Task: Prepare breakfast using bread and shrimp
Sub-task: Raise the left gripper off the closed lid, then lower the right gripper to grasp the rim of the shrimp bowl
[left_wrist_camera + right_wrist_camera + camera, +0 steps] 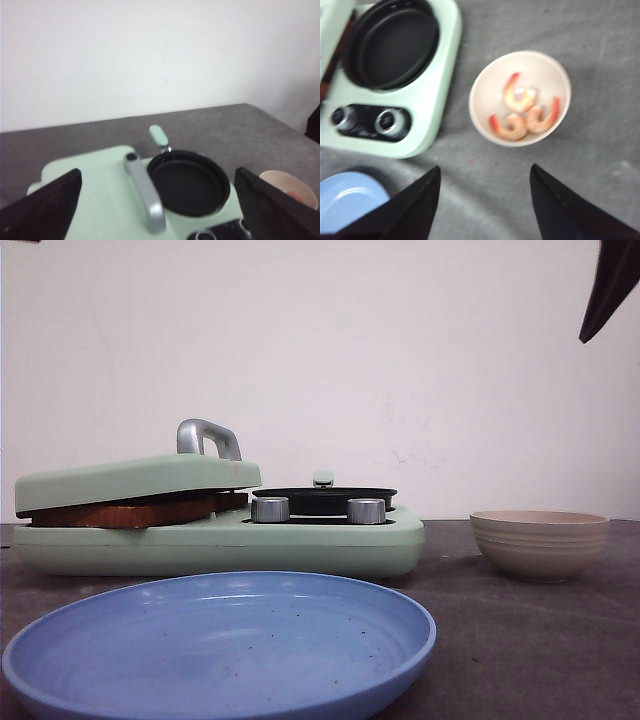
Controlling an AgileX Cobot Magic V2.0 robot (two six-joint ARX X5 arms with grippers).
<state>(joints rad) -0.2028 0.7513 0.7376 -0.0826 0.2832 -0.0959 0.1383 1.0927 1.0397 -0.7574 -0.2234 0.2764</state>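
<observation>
The bread (pixel 130 512) shows as a brown crust edge clamped under the shut mint-green lid (pixel 140 478) of the breakfast maker. Three orange-pink shrimp (pixel 525 112) lie in the beige ribbed bowl (pixel 520 97), which stands to the right of the maker (pixel 540 543). My right gripper (pixel 485 167) is open and empty, high above the table just short of the bowl; one finger (pixel 610 285) shows in the front view. My left gripper (pixel 157 171) is open and empty above the lid's grey handle (pixel 145 192).
An empty black pan (pixel 325 500) sits on the maker's right half behind two silver knobs (pixel 270 509). An empty blue plate (pixel 220 645) lies at the front. The grey table (pixel 600 165) ends at a white wall behind.
</observation>
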